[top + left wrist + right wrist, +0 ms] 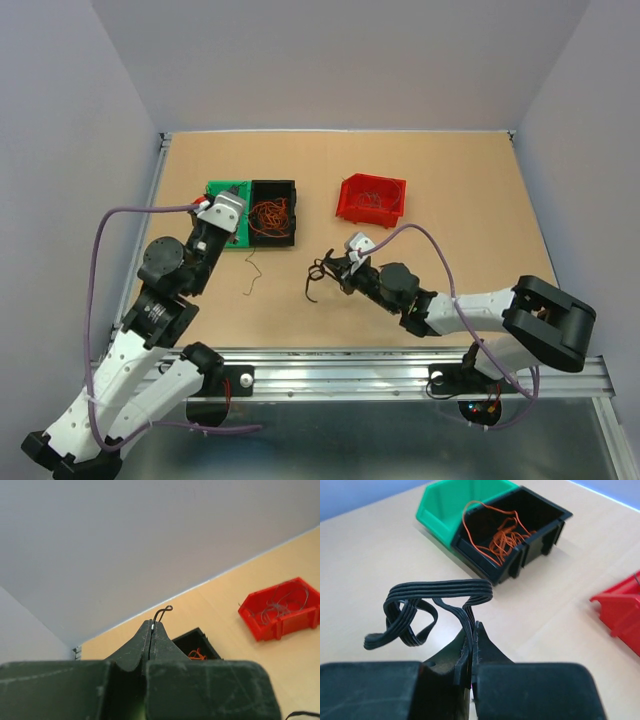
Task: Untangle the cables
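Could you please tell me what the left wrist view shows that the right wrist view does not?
Only the left wrist view: the left gripper shut on a thin dark wire, and grey wires lying in the red bin. Only the right wrist view: the right gripper shut on a flat black cable bundle, plus the green bin. Both: the black bin holding orange cables, the red bin and the tan tabletop.

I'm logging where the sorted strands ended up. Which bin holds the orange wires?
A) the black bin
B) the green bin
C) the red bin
A: the orange wires lie in a loose coil inside the black bin.
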Tool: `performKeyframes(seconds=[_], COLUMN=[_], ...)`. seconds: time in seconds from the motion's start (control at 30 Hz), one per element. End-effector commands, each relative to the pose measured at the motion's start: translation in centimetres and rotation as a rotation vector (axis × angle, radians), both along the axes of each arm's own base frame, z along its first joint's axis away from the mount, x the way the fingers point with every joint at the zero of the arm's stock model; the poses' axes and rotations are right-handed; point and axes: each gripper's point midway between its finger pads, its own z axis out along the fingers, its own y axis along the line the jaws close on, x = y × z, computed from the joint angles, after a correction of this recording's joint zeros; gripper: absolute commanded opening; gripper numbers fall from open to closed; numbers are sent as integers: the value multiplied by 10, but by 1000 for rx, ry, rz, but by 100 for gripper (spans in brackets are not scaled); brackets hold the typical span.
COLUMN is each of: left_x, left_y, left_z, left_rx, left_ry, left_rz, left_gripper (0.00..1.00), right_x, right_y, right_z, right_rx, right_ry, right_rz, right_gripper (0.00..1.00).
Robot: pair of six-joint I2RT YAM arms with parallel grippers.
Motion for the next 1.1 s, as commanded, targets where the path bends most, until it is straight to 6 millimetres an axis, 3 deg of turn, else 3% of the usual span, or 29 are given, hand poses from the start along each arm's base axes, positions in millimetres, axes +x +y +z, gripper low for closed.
performKeyframes(seconds=[0.0,0.17,0.27,0.33,0.4,0.43,0.47,0.67,0.87,1.07], left_x=[1,13,27,38,48,54,57,83,95,87], left_y=[8,23,30,38,36,50,41,60,61,60], left_z=[-4,-19,-34,-43,-58,-63,-73,-89,-108,-97], left_rx=[25,55,83,96,118,125,138,148,154,167], left_ry=[-49,-33,-3,21,55,68,96,207,304,279], left_rz=[29,62,49,59,6,25,-47,-134,-228,-236], left_gripper=[0,0,0,0,0,0,0,0,0,0], right_x=[4,12,19,20,19,19,19,17,16,16], right_y=[-27,-45,-55,-56,-55,-56,-56,-57,-57,-54], right_z=[-21,-29,-30,-28,-28,-27,-25,-21,-19,-19], right_rx=[-112,-145,-150,-144,-141,-135,-130,-113,-109,-110], right_ry=[24,31,33,34,33,34,31,32,29,29], right_rz=[-96,-195,-267,-275,-269,-270,-273,-267,-264,-252], right_gripper=[1,1,49,75,87,91,92,97,98,98])
